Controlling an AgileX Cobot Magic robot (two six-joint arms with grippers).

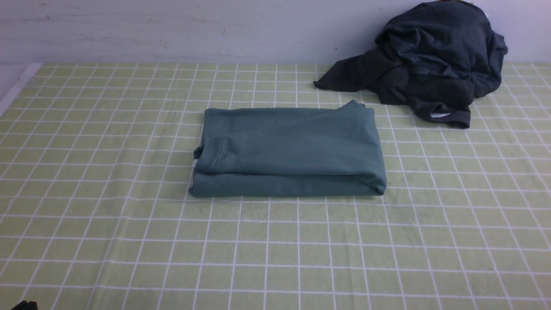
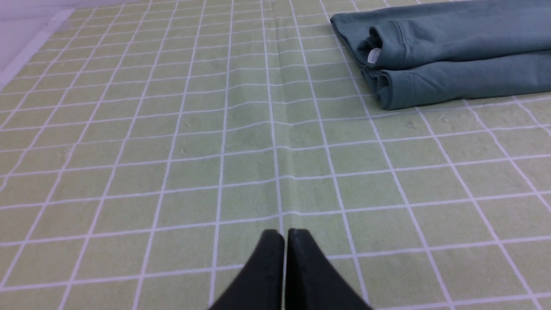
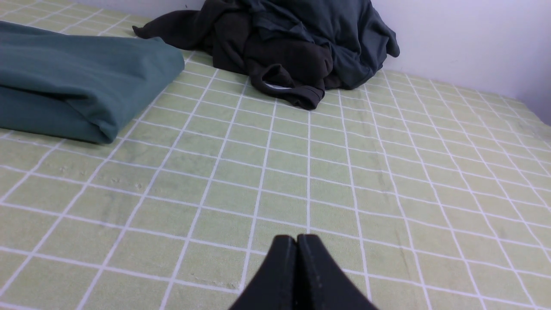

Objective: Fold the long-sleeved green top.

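Note:
The green long-sleeved top [image 1: 290, 150] lies in the middle of the table as a flat folded rectangle, a cuffed sleeve end at its left side. In the left wrist view the top [image 2: 452, 56] shows its stacked folds and a small white label. The right wrist view catches the top's other end [image 3: 82, 90]. My left gripper [image 2: 285, 234] is shut and empty, hovering over bare cloth well short of the top. My right gripper [image 3: 297, 239] is shut too, holding nothing, off to the top's right. Only a dark tip of my left arm shows in the front view.
A green tablecloth [image 1: 129, 224] with a white grid covers the table. A heap of dark charcoal-grey garments [image 1: 434, 60] sits at the back right against the white wall; the same heap [image 3: 292, 47] lies ahead of the right gripper.

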